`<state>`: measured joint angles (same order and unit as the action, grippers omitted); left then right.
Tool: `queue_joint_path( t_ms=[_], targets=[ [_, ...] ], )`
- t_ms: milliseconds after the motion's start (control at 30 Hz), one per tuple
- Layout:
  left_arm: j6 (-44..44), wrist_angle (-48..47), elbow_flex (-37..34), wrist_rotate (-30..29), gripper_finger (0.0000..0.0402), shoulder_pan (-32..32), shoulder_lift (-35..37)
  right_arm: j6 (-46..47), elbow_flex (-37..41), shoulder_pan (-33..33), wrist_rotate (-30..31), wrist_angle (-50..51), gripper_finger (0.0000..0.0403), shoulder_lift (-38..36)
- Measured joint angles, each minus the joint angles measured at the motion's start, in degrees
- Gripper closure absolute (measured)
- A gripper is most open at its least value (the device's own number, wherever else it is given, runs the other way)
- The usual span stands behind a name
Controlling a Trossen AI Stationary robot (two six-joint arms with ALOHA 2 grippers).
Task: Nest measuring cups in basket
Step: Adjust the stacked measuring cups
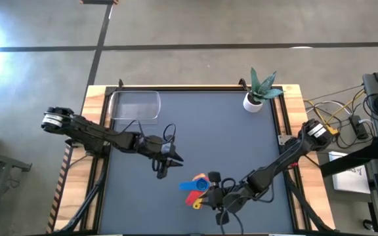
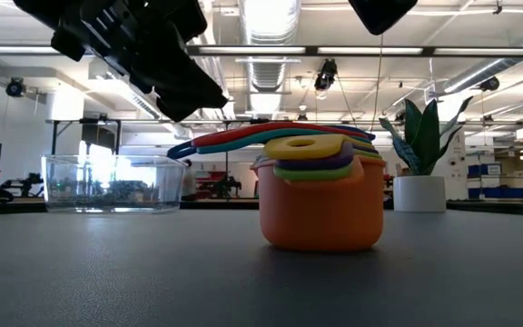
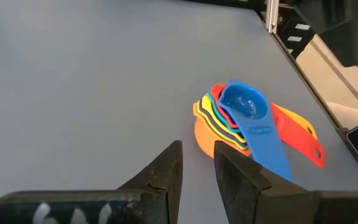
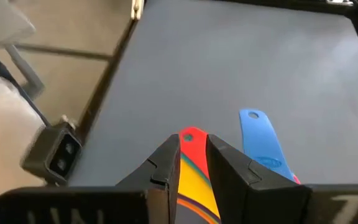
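Near the desk's [image 1: 241, 144] front, likely light, stiff, slick measuring cups [image 1: 201, 185]; both pincers [image 3: 196, 152] slightly parted, empty.

The measuring cups [image 1: 199, 187] are sitting nested in one stack on the table [image 1: 228, 137], near its front edge. Taking that stack as landmark, the basket [image 1: 135, 105] is lying well apart toward the far left corner, and the plant pot [image 1: 253, 101] is standing well apart toward the far right corner. The left gripper [image 1: 163, 169] is hanging just left of the stack. The right gripper [image 1: 210, 195] is sitting at the stack's right, its fingers [image 4: 166, 168] in the air well above the fanned handles.
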<state>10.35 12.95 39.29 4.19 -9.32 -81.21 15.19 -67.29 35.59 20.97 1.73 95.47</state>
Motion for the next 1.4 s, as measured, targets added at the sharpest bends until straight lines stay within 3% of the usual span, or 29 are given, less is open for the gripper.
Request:
queue_joint_path(
  t_ms=[333, 500, 633, 900, 1233, 1400],
  targets=[
    [-0.2, 0.9, 0.0, 1.3, 0.0327, 0.0, 0.9, 4.9, 0.3, 0.0, 0.0, 1.4, 0.0335, -0.3],
    [-0.2, 1.0, 0.0, 8.0, 0.0327, 0.0, 0.8, 4.9, 0.3, 0.0, -0.2, 1.5, 0.0335, -0.3],
    [0.4, 1.0, 0.0, 9.9, 0.0327, 0.0, 0.8, 5.0, 0.3, 0.0, -0.2, 1.4, 0.0335, -0.3],
    [-0.2, 0.9, 0.0, 8.3, 0.0332, 0.6, 0.7, 5.1, 0.3, -0.1, -0.1, 1.4, 0.0335, -0.3],
    [-0.6, 0.6, 0.0, 6.7, 0.0398, 0.8, 0.7, 5.9, 0.3, -0.1, 0.6, 1.3, 0.0336, -0.3],
    [-0.3, -0.4, 0.0, 4.1, 0.0401, 0.8, 0.7, 8.0, 0.3, -0.1, 1.7, 1.2, 0.0371, -0.3]
  ],
)
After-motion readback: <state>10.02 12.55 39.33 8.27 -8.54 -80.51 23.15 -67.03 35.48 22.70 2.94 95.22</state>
